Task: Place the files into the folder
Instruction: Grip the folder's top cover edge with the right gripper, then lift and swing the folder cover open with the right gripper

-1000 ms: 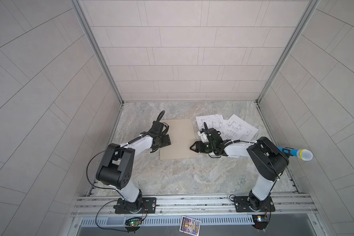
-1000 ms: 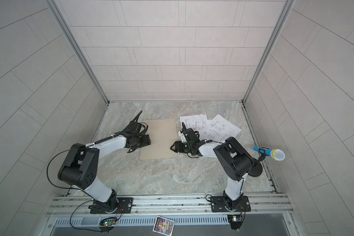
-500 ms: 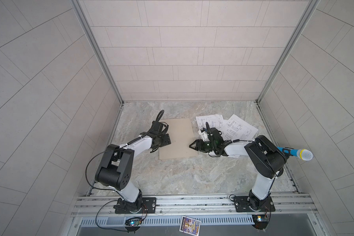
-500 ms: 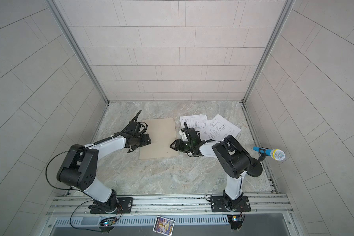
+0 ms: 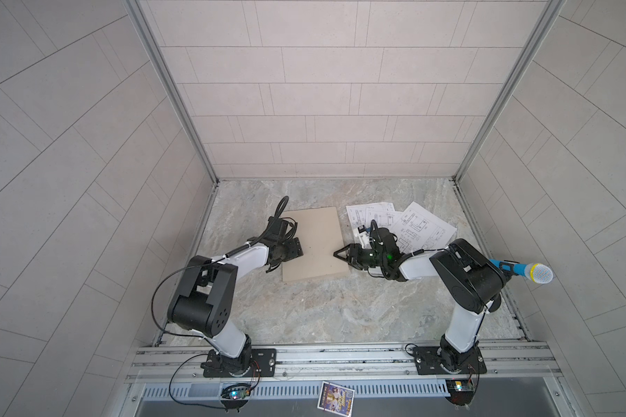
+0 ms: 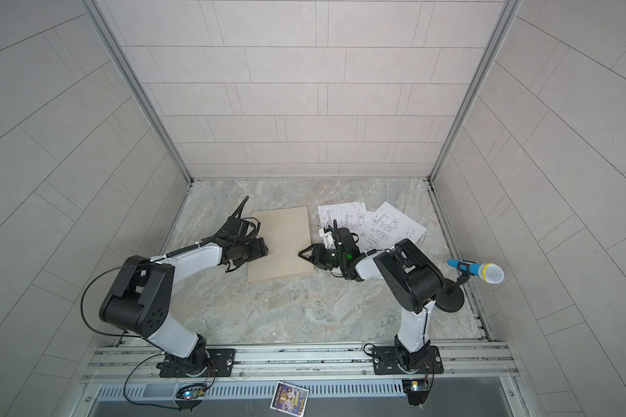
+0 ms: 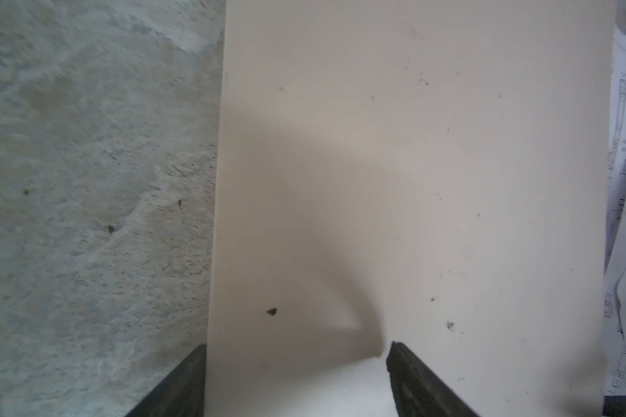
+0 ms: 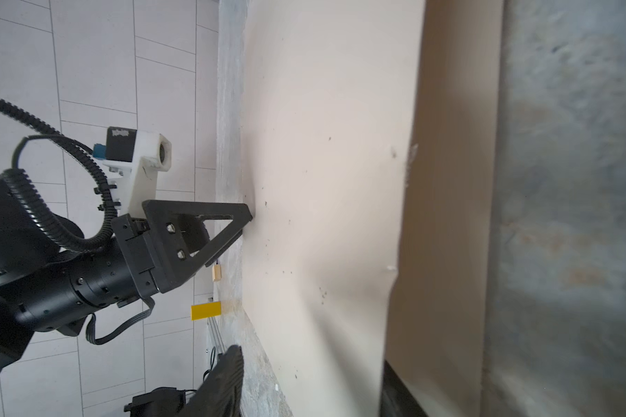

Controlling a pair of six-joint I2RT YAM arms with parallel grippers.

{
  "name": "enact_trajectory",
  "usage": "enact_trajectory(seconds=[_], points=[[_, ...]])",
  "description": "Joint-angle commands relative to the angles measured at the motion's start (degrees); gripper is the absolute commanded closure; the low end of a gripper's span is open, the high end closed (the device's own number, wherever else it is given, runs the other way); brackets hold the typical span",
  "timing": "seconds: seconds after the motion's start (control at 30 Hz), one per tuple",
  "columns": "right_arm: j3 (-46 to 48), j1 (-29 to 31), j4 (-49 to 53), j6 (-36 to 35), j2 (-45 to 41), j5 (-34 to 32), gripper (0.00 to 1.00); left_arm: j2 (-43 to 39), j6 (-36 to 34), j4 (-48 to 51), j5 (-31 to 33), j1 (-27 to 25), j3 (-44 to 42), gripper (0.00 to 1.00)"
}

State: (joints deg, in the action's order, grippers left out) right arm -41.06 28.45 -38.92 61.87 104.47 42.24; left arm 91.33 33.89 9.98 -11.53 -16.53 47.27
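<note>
Right wrist view showed the right gripper (image 8: 308, 361) half-open astride the folder's (image 8: 322, 144) lifted cover, the left gripper (image 7: 296, 352) spread wide and empty over its opposite edge, while the papers (image 5: 423, 227) lay behind the right gripper, none filed yet.

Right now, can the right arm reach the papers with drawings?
Probably yes: the files lie bare just beside that arm, nothing between. But the right gripper straddles the folder's raised cover edge, so it must back off first.
</note>
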Motion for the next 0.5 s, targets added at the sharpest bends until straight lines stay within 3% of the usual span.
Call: enact_trajectory(seconds=[0.0,0.13,0.3,0.47], points=[[0.4,-0.3,-2.4,2.0,-1.2,0.6,0.51,-2.6,0.8,-2.0,-1.4,-0.3,-1.0,0.18],[-0.9,-0.4,2.1,-0.5,-2.3,0.0,0.62,-3.1,2.0,-4.8,-2.3,-0.3,-2.1,0.18],[-2.6,-0.4,6.5,-2.6,-4.0,-1.0,0.87,-3.4,4.0,-9.0,-4.2,-0.3,-2.7,0.18],[-5.9,-0.4,21.5,-10.7,-9.4,-5.0,0.98,-3.4,4.4,-9.7,-4.9,-0.3,-1.6,0.17]])
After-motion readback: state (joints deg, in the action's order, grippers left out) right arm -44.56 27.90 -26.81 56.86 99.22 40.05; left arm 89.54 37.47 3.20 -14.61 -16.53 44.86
